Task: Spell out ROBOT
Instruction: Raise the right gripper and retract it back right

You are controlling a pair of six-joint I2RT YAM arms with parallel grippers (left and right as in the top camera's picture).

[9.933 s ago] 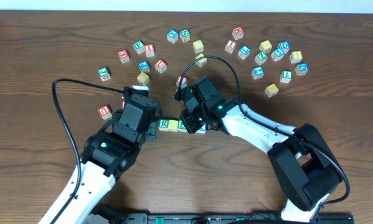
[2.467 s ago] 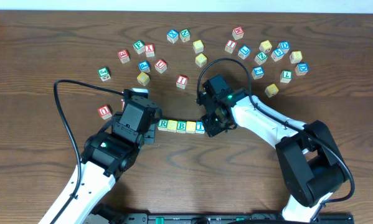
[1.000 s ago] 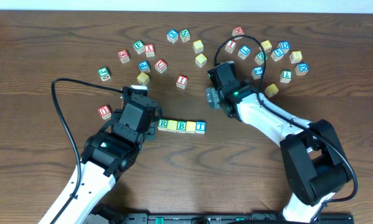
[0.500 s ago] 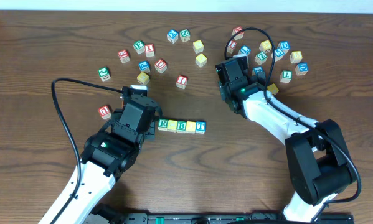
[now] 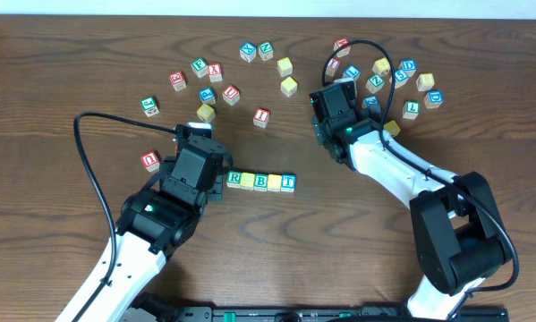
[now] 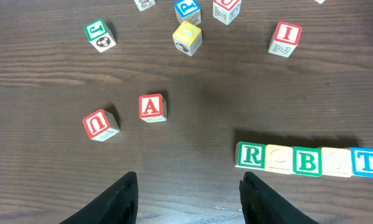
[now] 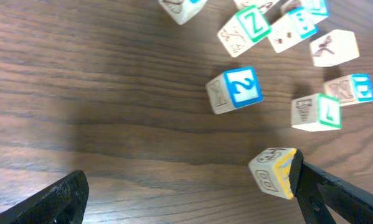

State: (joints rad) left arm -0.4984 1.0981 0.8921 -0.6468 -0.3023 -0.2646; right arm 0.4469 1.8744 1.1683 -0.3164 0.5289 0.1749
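Five cubes stand in a row left of centre: green R (image 6: 251, 155), a yellow-topped cube (image 6: 279, 159), green B (image 6: 307, 161), a second yellow-topped cube (image 6: 335, 162) and blue T (image 6: 366, 162). From overhead the row runs from R (image 5: 235, 180) to T (image 5: 288, 182). My left gripper (image 6: 187, 180) is open over bare wood, just left of and nearer than the R. My right gripper (image 7: 192, 186) is wide open near the far right cubes. A tilted yellow-edged cube (image 7: 274, 171) sits on the table beyond its right finger. Nothing lies between the jaws.
Red A (image 6: 152, 107) and red U (image 6: 100, 124) sit left of the row, with red I (image 6: 284, 38) and green J (image 6: 100, 35) farther back. Several loose cubes crowd the back right (image 5: 402, 76), among them a blue 2 (image 7: 235, 90).
My right arm has drawn away from the row, going up and to the right toward the far right cubes. The left arm and the row have not moved.
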